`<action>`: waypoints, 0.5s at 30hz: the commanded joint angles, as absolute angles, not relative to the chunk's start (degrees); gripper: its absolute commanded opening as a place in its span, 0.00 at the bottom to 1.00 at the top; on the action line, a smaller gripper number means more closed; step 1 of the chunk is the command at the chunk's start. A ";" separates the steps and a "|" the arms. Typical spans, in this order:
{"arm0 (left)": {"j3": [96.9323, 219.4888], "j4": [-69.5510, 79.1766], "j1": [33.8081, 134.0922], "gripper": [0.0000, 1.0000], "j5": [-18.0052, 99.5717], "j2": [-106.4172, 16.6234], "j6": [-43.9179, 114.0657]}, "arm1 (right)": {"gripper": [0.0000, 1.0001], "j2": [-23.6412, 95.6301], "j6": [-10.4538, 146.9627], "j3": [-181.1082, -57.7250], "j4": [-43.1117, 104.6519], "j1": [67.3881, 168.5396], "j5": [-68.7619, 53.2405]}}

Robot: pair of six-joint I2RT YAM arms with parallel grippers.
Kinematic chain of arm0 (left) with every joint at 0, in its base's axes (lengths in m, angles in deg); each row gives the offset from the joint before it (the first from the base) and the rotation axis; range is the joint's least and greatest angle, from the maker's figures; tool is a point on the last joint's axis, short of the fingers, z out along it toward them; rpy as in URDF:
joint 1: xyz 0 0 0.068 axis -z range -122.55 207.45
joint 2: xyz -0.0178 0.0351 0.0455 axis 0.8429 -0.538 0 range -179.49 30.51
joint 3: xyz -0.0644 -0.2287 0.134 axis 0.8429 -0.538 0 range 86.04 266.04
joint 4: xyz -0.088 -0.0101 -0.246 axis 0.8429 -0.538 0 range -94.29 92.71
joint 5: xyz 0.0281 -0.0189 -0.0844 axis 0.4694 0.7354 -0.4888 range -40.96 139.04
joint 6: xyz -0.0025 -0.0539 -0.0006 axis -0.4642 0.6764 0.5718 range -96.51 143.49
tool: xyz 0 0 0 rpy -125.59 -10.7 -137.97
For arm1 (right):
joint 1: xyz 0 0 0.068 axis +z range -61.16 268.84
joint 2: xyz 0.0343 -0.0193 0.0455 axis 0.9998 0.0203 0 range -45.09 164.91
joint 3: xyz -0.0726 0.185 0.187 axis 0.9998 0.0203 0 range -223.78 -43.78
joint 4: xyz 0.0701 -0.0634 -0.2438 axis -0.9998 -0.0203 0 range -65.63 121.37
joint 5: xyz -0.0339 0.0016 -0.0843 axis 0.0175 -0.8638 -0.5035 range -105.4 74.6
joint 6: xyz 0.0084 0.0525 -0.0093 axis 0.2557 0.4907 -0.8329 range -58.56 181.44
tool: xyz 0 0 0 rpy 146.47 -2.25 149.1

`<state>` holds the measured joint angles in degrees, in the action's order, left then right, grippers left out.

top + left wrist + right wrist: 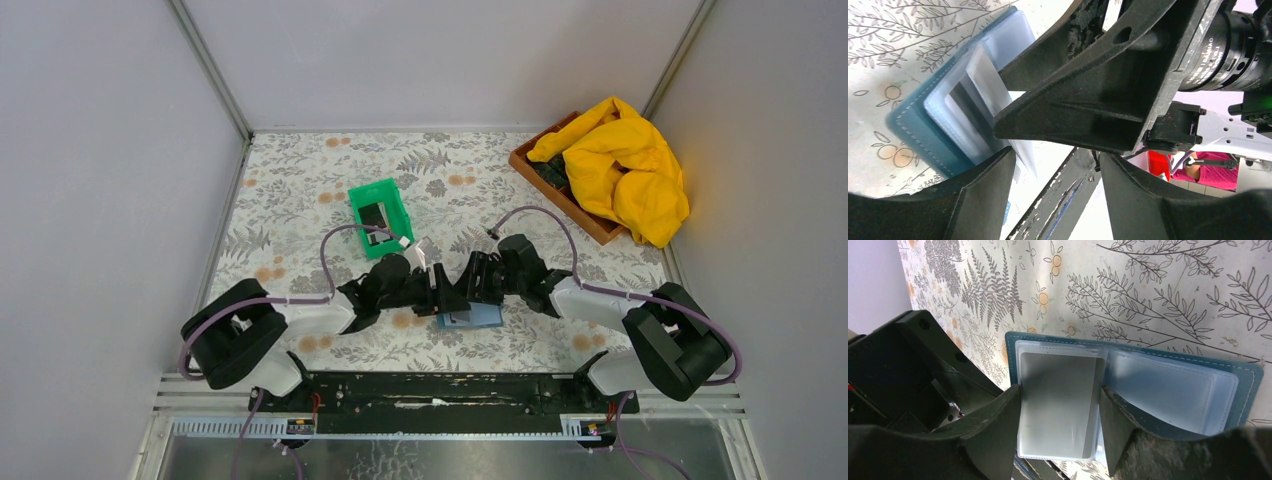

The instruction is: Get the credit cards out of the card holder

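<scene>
1. Showing a small steel-blue bifold card holder (pixel 478 318) lying open and flat on a fern-and-orange-blossom printed tablecloth (pixel 300 190), near the cloth's front edge at mid-width.
2. Catching, through the right wrist camera, the black two-finger right gripper (pixel 1060 390) with jaws spread wide, one finger (pixel 993 430) at either long side of the holder's left clear plastic sleeve (pixel 1063 346), pinching that sleeve.
3. Revealing a thin, flat grey credit card (pixel 1058 395) tucked inside that sleeve, framed squarely between the two fingers, with a second pale blue-grey sleeve (pixel 1173 385) lying just beside it on the holder's other half.
4. Finding the black left gripper (pixel 1055 155) gaping wide as well, clasping nothing, one finger (pixel 973 200) just beside the holder's stitched corner and the right gripper's dark body crossing close in front.
5. Placing a bright green plastic tray (pixel 400 210) well apart from the holder, farther back on the cloth, with a dark grey card (pixel 372 213) lying inside.
6. Rounding off the far right corner with a brown wooden tray (pixel 552 195) under a crumpled yellow cloth (pixel 625 170).
</scene>
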<state>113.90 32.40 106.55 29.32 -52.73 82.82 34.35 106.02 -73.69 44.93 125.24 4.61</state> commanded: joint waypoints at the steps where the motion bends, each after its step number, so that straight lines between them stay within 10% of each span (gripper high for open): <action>1: 116.42 35.92 107.11 0.70 28.85 -55.16 82.85 | 0.33 32.44 105.16 -73.55 46.42 124.97 4.83; 6: 117.75 36.02 107.22 0.69 29.05 -56.72 83.01 | 0.34 32.44 105.03 -73.23 46.58 124.96 4.90; 15: 119.96 35.77 107.46 0.69 29.56 -59.03 82.45 | 0.67 31.32 103.04 -73.53 45.58 124.96 5.43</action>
<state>117.44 32.18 107.40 28.03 -57.45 82.80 33.76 105.16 -73.15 44.93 124.39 3.60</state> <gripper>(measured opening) 0.689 0.652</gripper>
